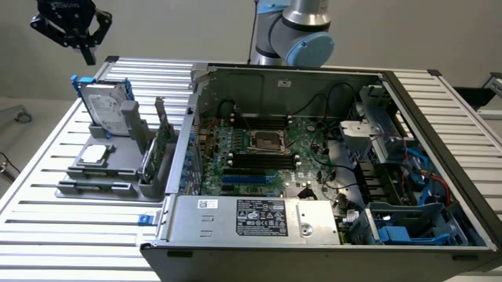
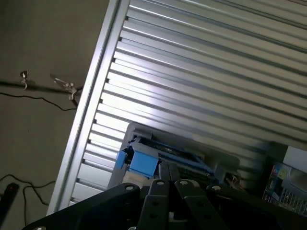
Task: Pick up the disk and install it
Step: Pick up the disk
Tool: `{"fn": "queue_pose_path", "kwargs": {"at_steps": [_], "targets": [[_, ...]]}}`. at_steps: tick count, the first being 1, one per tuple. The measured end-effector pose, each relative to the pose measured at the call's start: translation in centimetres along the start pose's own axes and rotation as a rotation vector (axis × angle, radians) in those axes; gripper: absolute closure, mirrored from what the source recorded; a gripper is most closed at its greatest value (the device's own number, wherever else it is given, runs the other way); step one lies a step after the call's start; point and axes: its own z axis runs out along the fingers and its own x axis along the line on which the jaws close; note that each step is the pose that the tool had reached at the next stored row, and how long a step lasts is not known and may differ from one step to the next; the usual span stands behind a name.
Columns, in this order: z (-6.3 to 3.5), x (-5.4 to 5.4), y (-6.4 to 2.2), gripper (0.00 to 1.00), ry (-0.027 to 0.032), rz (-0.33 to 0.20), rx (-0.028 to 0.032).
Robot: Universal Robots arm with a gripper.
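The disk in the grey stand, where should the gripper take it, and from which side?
Likely the free upper end of the disk, pinched across its thickness, coming down from above: it stands upright with its lower end seated in the grey stand.

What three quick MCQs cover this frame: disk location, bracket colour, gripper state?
1. Where is the disk?
A) upright in the grey rack, to the exterior view's left of the case
B) in a drive bay
C) flat on the motherboard
2. Its carrier bracket is:
A) red
B) blue
C) yellow
3. The gripper is:
A) shut, empty, apart from the disk
B) open around the disk
C) shut on the disk
Answers: 1 A, it stands in the rack beside the case; 2 B, a blue frame edges the drive; 3 A, the fingers are together with nothing between them.
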Motion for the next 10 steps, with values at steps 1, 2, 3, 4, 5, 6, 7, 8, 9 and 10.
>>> {"fn": "queue_pose_path", "kwargs": {"at_steps": [1, 2, 3, 4, 5, 6, 7, 8, 9, 10], "targets": [[0.04, 0.00, 0.00, 0.89, 0.0009, -0.018, 0.0003], [0.07, 0.00, 0.00, 0.89, 0.0018, -0.036, 0.0006], [0.11, 0.00, -0.01, 0.89, 0.0026, -0.054, 0.0009], [0.16, 0.00, -0.01, 0.89, 0.0034, -0.072, 0.0012], [0.20, 0.00, -0.01, 0.89, 0.0042, -0.090, 0.0015], [0.23, 0.00, -0.01, 0.89, 0.0052, -0.108, 0.0018], [0.26, 0.00, -0.01, 0.89, 0.0059, -0.126, 0.0021], [0.28, 0.00, -0.01, 0.89, 0.0069, -0.146, 0.0024], [0.30, 0.00, -0.01, 0.89, 0.0077, -0.164, 0.0027], [0.30, 0.00, -0.01, 0.89, 0.0085, -0.182, 0.0032]]}}
